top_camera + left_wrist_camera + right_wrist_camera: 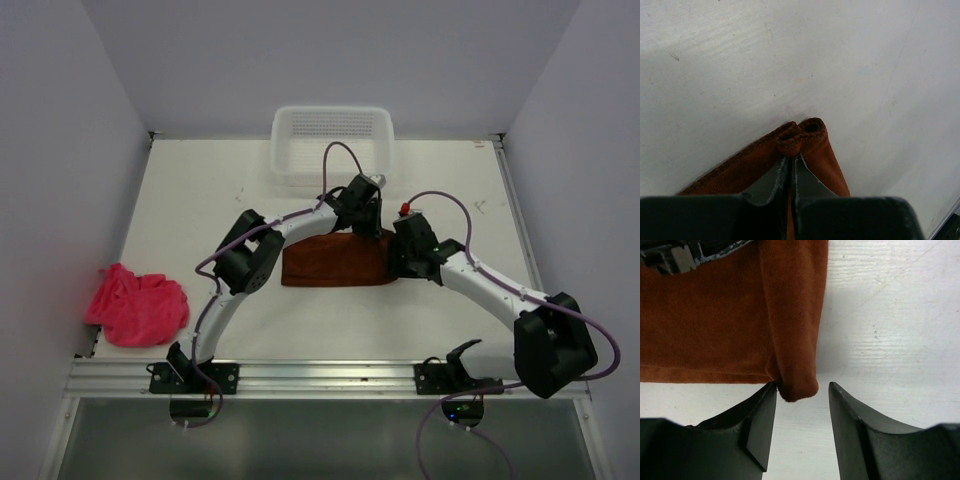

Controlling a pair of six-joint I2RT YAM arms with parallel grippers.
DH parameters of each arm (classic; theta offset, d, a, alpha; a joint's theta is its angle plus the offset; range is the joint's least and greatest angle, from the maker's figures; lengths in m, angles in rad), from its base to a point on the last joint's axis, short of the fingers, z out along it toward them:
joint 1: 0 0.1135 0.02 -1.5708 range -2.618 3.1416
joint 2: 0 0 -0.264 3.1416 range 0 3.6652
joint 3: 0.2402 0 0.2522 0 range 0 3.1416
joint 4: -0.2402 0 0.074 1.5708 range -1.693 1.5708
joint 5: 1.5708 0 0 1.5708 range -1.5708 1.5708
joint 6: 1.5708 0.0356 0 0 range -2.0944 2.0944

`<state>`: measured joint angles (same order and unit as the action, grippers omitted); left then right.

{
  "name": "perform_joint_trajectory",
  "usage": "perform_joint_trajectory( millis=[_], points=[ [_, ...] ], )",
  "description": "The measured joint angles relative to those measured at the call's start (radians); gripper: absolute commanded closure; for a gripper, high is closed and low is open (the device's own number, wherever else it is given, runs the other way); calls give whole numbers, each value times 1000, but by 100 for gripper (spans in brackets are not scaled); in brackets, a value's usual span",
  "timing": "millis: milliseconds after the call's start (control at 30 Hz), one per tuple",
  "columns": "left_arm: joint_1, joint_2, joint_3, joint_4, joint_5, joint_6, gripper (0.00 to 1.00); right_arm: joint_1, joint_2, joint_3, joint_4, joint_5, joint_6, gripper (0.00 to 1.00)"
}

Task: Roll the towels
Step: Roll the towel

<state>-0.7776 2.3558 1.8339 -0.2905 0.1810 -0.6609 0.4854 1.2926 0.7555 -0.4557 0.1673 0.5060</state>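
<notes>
Lying flat in the middle of the white table [200,200], the rust-brown soft cloth towel [335,265] has its right short edge turned over into a narrow first fold. The left gripper [790,161] is pressed together on the far corner of this fold and pinches the hemmed tip. The right gripper [802,386] is spread; the near end of the fold sits between its two fingers, and it grips nothing.

In my judgement the pinch is the weak point. It holds only the small tip of the corner, so the cloth can slip out and the fold can come undone. If one hand moves further than the other, the roll can become slanted. If the right fingers close too low, they can scrape the table or catch only one layer.

To the left of both hands, the whole length of the towel is free for rolling. The white perforated plastic basket [278,150] stands near, beyond the left gripper. The crumpled pink cloth towel [137,305] is well apart, far to the left.
</notes>
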Motion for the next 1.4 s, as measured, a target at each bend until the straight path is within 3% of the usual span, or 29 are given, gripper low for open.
perform_joint_trajectory(
  millis=[333, 833, 1400],
  points=[
    [3, 0, -11, 21, 8, 0, 100, 51, 77, 17, 8, 82, 66, 47],
    [5, -5, -31, 43, 16, 3, 100, 54, 145, 41, 28, 164, 123, 56],
    [12, -28, -74, 67, 26, 18, 100, 58, 84, -38, 13, 179, 123, 63]
  ],
)
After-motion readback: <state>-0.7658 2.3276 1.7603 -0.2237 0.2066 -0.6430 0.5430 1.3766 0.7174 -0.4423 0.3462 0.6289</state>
